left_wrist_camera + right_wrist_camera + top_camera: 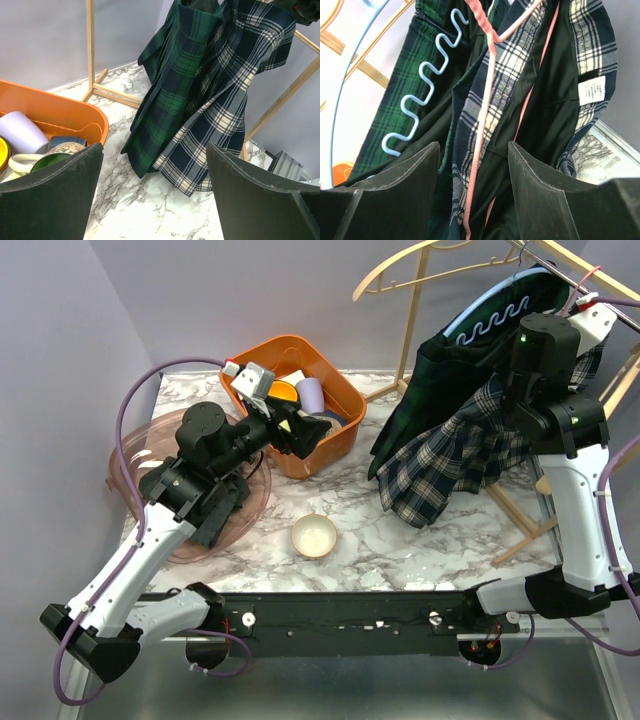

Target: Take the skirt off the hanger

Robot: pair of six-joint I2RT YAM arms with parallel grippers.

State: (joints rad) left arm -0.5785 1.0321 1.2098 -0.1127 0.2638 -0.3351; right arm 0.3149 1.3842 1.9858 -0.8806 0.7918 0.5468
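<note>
Up among the hung clothes, right hand (472,150) is spread, fingers apart, pinching nothing. Thin pink wire hanger (486,100) runs down btwn the fingertips, w/ the navy-and-cream plaid skirt (507,60) draped on it; can't tell if a finger touches the cloth. Skirt's dark lining shows a small white label (592,92). Just beside it: dark green tartan skirt (175,90) on a light-blue hanger w/ a wavy bar (387,145), crowding the plaid one. Both hang off a pale wooden rack (415,330).

Left hand (155,150) is also spread, holding nothing, over the orange plastic tub (340,405) of cups. Small cream bowl (314,535) and clear pink dish (125,455) sit on the marble-look bench (400,550).
</note>
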